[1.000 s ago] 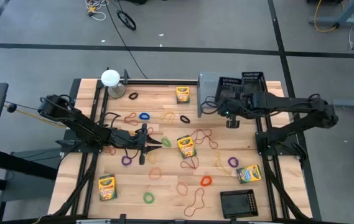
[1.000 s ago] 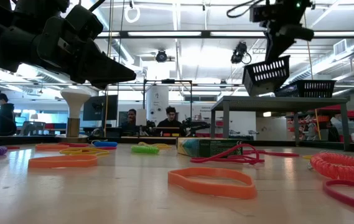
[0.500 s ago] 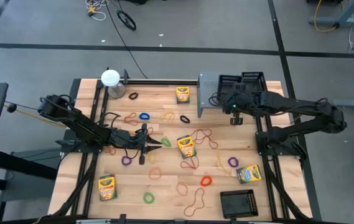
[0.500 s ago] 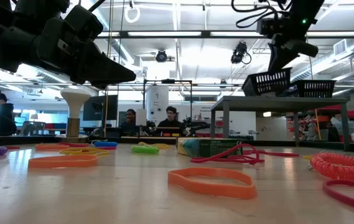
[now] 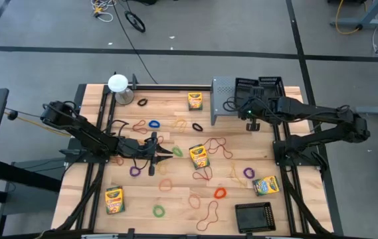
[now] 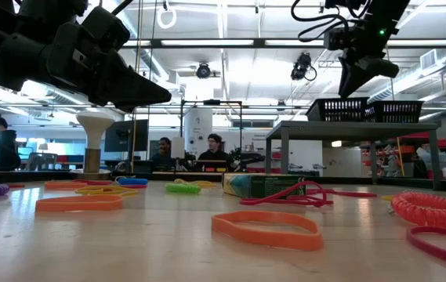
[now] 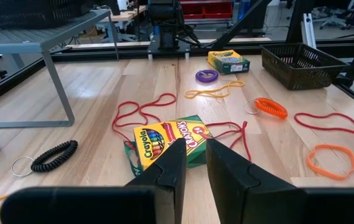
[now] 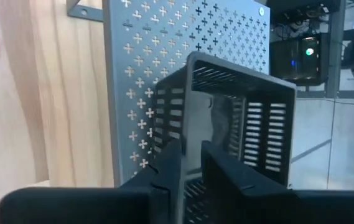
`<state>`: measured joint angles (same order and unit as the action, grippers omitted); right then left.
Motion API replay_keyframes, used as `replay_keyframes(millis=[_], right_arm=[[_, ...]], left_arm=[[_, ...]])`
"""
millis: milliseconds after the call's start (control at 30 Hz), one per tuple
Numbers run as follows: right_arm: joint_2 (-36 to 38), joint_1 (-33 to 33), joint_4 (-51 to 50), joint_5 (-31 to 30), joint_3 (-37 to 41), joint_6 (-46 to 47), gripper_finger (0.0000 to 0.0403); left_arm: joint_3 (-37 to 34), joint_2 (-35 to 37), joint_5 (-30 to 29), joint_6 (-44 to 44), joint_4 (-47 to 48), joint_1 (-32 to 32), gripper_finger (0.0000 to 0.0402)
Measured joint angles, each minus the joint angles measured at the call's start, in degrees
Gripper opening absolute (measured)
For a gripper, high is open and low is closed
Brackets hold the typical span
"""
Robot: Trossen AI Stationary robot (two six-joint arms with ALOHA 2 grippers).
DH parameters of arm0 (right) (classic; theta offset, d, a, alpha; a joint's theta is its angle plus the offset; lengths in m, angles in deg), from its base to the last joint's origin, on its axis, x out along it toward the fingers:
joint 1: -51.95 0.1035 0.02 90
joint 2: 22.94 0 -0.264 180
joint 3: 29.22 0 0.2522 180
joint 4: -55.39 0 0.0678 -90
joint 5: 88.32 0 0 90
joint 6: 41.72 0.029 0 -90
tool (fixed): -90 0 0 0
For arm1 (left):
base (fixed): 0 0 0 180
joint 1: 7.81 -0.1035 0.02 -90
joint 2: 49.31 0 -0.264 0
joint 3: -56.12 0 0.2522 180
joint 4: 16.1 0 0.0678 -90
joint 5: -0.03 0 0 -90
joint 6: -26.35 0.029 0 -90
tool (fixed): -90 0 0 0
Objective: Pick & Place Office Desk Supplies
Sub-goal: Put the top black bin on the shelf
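Rubber-band loops in several colours and crayon boxes [image 5: 199,156] [image 5: 195,101] [image 5: 114,199] lie scattered on the wooden table. My left gripper [image 7: 195,155] hovers low at mid-table, slightly open and holding nothing. Its tips point at the nearest crayon box [image 7: 170,140]. My right gripper [image 6: 348,90] hangs over the grey perforated shelf [image 8: 127,93] at the far right. Its fingers stand slightly apart on either side of the near wall of a black mesh basket [image 8: 239,118]. That basket [image 6: 336,110] rests level on the shelf top, beside a second basket [image 6: 393,111].
A white round-topped object [image 5: 117,83] stands at the far left corner. Another black mesh basket [image 5: 254,216] sits near the front edge, with a fourth crayon box [image 5: 266,185] beside it. A black coiled band [image 7: 55,155] lies close to the shelf's leg. People sit in the room behind.
My right gripper has moved down toward the shelf with the black basket. The basket hung tilted above the shelf a second ago. It now sits level on the shelf top beside the second basket.
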<state>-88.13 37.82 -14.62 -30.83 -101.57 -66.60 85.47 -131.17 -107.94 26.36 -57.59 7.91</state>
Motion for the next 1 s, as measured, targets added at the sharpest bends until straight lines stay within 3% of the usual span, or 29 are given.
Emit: replay_keyframes(millis=[267, 667, 867, 1000], right_arm=[[0.0, 0.0, 0.1, -3.4, 0.0, 2.0, 0.0107], [2.1, -1.3, 2.6, -3.4, 0.0, 10.2, 0.0076], [4.3, -7.3, 7.7, -2.5, -0.1, 16.1, 0.0057], [2.6, -14.1, 10.5, 4.7, -0.1, 22.1, 0.0017]], left_arm=[[0.0, 0.0, 0.0, 0.0, 0.0, 0.0, 0.0068], [0.0, 0.0, 0.0, -0.2, 0.0, 0.0, 0.0068], [0.0, 0.0, 0.0, 0.0, -0.1, 0.0, 0.0068], [0.0, 0.0, 0.0, 0.8, -0.4, 0.0, 0.0068]])
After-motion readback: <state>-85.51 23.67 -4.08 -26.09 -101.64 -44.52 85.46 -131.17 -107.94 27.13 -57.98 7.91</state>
